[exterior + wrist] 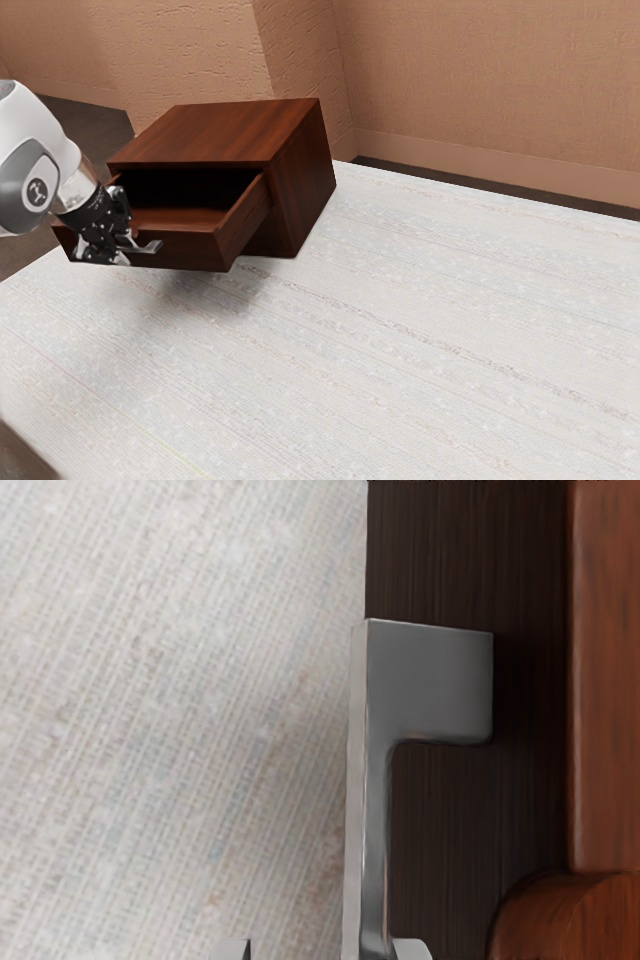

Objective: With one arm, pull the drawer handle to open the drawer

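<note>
Exterior view: open drawer [195, 225] faces the exterior view's front left.

I see the dark wooden drawer [200, 222] pulled partly out, far left; its grey metal handle [150, 246] juts from the front.

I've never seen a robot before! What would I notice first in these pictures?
A reddish-brown wooden cabinet stands at the left edge of the white table, with its drawer clearly open. At the exterior view's left, the white robot arm has its black hand at the drawer's grey metal handle.
</note>
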